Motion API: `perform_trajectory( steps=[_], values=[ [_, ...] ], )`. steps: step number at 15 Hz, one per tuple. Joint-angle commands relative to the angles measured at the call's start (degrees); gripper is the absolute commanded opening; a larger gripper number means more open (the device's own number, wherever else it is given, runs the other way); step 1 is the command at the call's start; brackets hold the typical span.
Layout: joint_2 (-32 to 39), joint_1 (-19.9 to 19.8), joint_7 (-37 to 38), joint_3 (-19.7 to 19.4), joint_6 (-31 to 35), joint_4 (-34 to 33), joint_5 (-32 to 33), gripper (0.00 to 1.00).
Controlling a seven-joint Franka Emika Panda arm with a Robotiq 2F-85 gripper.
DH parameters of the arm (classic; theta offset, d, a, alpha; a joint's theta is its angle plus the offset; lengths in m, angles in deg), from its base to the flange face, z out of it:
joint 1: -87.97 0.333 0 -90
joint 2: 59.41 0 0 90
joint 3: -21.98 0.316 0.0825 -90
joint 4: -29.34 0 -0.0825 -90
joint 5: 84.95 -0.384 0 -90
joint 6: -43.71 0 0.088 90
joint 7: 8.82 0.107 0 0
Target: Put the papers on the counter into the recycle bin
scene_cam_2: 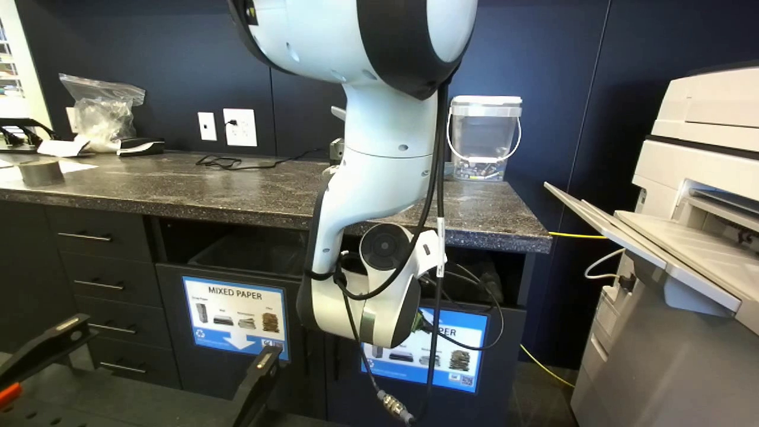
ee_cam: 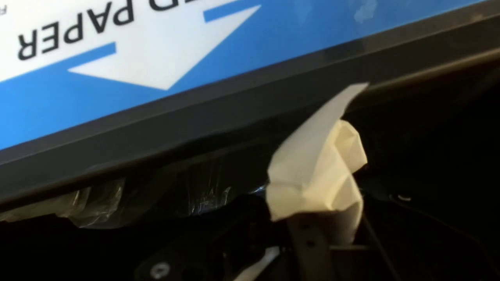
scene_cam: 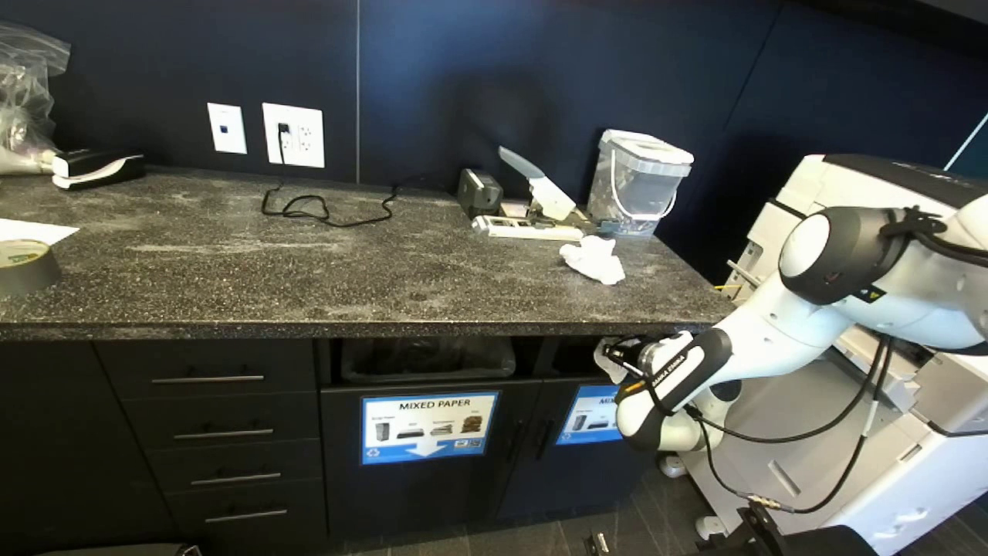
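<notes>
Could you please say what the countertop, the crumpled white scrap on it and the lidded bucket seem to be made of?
The countertop looks like stone or composite with a dull sheen, going by its speckles. The crumpled white scrap is probably matte paper, given its jagged outline; tissue is possible. The lidded bucket seems smooth, clear plastic, since contents show through.
</notes>
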Motion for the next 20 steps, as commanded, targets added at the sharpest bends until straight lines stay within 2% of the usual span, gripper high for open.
perform_trajectory(
  steps=[1, 5, 6, 8, 16, 17, 20],
  values=[
    [4.8, -0.3, 4.0, 0.5, -0.1, -8.7, 2.2, 0.13],
    [7.9, 0.1, 5.8, 0.9, -1.8, -13.7, 3.2, 0.11],
    [7.1, 0.1, 6.2, 0.9, -1.9, -12.8, 3.8, 0.37],
    [5.0, 0.2, 6.8, 0.7, -1.6, -10.5, 4.3, 0.37],
    [4.4, 1.0, 6.5, -0.5, -4.9, -12.3, 6.9, 0.96],
    [4.0, 1.0, 6.4, -0.8, -5.4, -11.9, 7.1, 1.0],
    [0.9, 1.4, 5.0, -2.5, -7.7, -7.5, 7.4, 1.0]
  ],
)
